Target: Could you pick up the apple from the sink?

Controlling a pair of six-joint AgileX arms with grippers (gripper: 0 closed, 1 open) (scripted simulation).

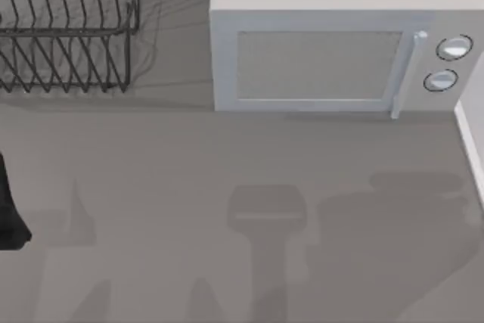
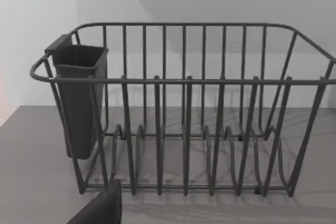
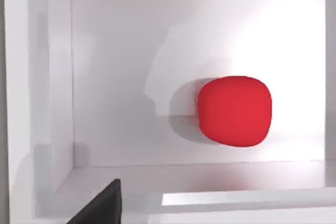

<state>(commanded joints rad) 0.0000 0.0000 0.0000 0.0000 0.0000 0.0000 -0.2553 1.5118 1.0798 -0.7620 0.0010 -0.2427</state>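
Observation:
The apple is bright red and roundish. It rests on the floor of the white sink, toward one side of the basin. My right gripper looks down into the basin from above the apple, and a black part of it shows at the picture's lower edge, apart from the fruit. A black part of my left arm sits at the table's left edge. A dark piece of my left gripper faces the dish rack.
A black wire dish rack with a dark cutlery cup stands at the back left. A white microwave is at the back, right of centre. A white edge runs along the table's right side.

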